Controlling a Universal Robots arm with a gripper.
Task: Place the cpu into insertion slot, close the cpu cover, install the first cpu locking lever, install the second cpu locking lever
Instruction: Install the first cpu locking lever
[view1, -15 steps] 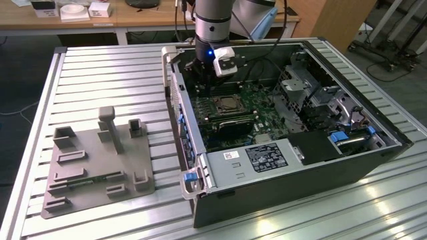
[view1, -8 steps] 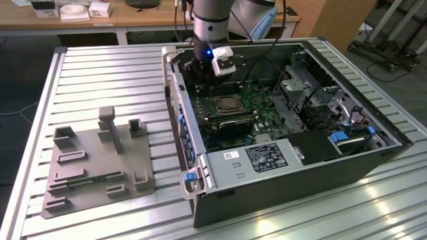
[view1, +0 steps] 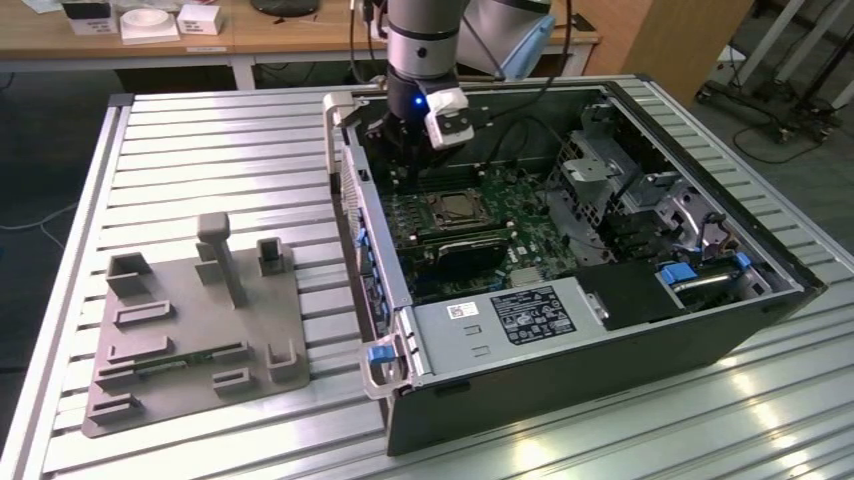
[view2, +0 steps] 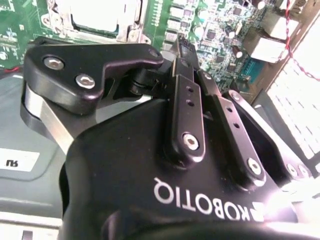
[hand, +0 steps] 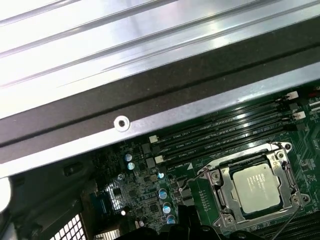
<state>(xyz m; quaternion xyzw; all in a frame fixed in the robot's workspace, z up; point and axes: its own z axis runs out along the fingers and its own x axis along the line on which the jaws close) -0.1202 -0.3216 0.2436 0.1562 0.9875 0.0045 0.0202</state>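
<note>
The cpu (hand: 257, 187), a silvery square chip, lies in the insertion slot (hand: 216, 176) on the green motherboard, as the exterior view also shows (view1: 463, 206). The cpu cover (hand: 228, 196), a thin metal frame, lies flat around the chip. My gripper (view1: 400, 178) hangs inside the open computer case, above the board and to the exterior view's left of the slot. In the second wrist view its black fingers meet at the tips (view2: 180, 47), shut with nothing between them, and the chip (view2: 102, 12) lies beyond them. The dark fingertips (hand: 187, 222) stand apart from the slot.
The case's metal side wall (hand: 150, 115) runs close beside the gripper. Long memory slots (hand: 220, 135) lie between that wall and the socket. A labelled power supply (view1: 527, 315) and a drive cage (view1: 614, 175) fill the case. A grey fixture plate (view1: 200, 340) sits on the slatted table.
</note>
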